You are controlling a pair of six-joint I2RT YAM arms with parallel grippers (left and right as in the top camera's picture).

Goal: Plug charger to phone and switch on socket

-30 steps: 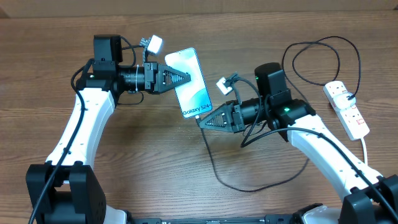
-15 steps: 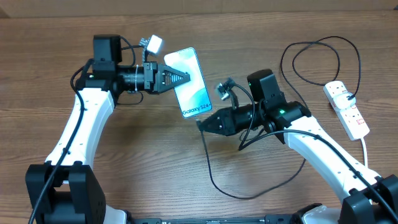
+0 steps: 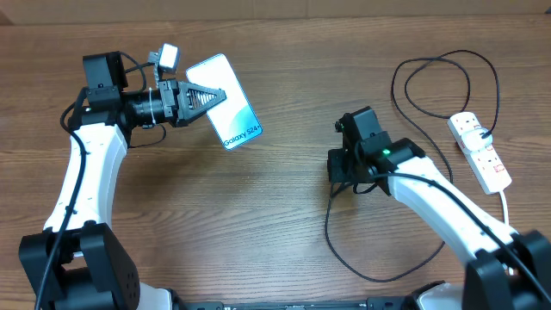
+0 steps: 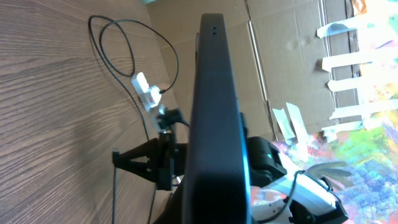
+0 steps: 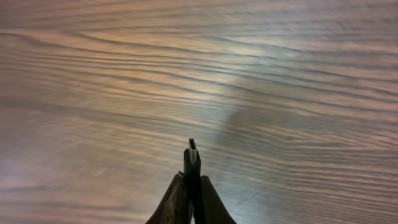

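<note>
- left gripper (image 3: 217,93), far to the left of the socket (image 3: 480,151), is clamped on the phone (image 3: 237,120); the phone is raised off the wooden table (image 3: 258,215) and tilted, with its "Galaxy S24" end nearer the socket
- in the left wrist view the phone shows edge-on as a dark slab
- right gripper (image 5: 192,182), between the phone and the socket, points down at the table; its fingers are pinched tight on the connector tip (image 5: 192,155) of the charger (image 3: 445,55)
- the charger's thin black cable loops across the table left of the socket and reaches it
- the socket lies flat at the table's right edge; I cannot tell how its red switches are set
</note>
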